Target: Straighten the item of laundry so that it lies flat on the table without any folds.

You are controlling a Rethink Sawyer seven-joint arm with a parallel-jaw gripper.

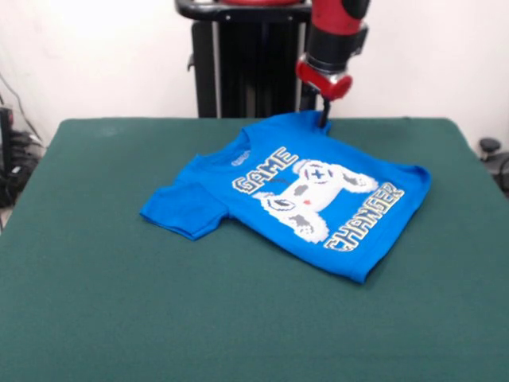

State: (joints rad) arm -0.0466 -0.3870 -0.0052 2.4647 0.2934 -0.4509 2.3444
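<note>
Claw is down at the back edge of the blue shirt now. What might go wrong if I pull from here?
1. The claw meets the bright blue printed T-shirt at its far edge, where the cloth looks lifted. A pull could raise or bunch the shirt instead of flattening it.
2. The shirt lies skewed, with one sleeve spread out and the other at the far edge, by the claw. Dragging may tighten any fold.
3. The grip point sits near the far edge of the dark green felt table, so pulling that way could drag cloth off.

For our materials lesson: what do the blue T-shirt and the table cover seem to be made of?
T-shirt: soft knit fabric, probably cotton; matte, it drapes and creases, with a flat printed design.
Table cover: dark green felt-like cloth; matte, slightly fuzzy, no visible weave.
</note>
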